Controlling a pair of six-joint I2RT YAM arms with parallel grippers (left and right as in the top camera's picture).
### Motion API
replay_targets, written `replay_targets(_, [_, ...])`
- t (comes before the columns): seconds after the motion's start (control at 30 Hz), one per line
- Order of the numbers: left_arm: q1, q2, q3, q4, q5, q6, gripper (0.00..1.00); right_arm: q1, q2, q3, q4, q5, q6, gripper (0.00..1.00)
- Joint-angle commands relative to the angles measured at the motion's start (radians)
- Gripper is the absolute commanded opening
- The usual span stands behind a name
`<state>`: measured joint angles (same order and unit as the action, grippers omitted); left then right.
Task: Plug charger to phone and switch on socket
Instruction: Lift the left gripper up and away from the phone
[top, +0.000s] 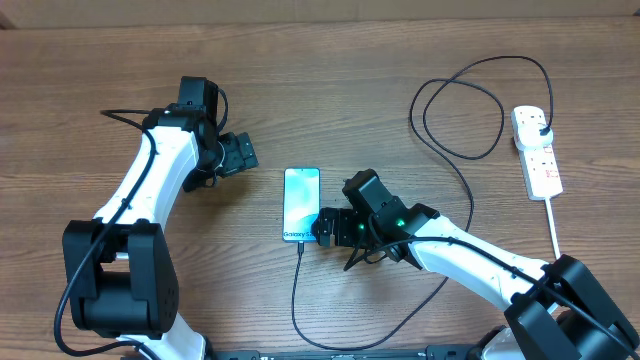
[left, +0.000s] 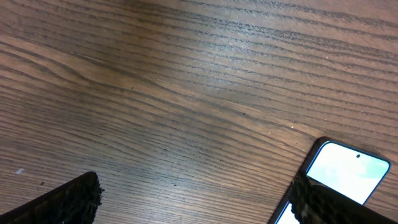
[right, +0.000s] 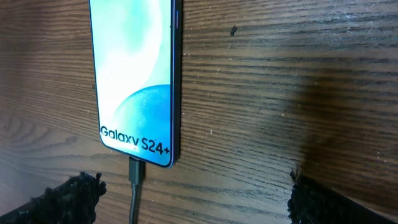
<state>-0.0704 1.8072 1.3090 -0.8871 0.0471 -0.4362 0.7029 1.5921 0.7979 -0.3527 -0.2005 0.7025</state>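
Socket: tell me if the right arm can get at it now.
Probably yes: the right pincer is open and empty by the phone; only loops of the charger lie before the socket.

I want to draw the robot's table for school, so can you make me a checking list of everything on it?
Surface: brown wooden table, bare grain, no spills seen.
Job's things: phone lies flat, screen lit. The charger tip sits in its bottom edge. The socket at the far right has the charger's other end plugged in; its switches are too small to read.
Clutter: nothing seen.
Grippers: left gripper open, empty, left of the phone. Right gripper open, empty, by the phone's lower corner.
Cables: black charger cable loops from phone to socket. A white cord leaves the socket toward the near edge.
Surroundings: only a pale strip beyond the far edge.
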Motion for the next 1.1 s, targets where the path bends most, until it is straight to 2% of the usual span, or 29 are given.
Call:
replay_targets(0.0, [-0.001,0.012,0.015,0.002,-0.018,0.011,1.00,0.004,-0.019,0.008,0.005,0.021,-0.003,1.00])
replay_targets(1.07, [-0.001,0.012,0.015,0.002,-0.018,0.011,1.00,0.003,-0.019,0.008,0.037,-0.036,0.008,1.00])
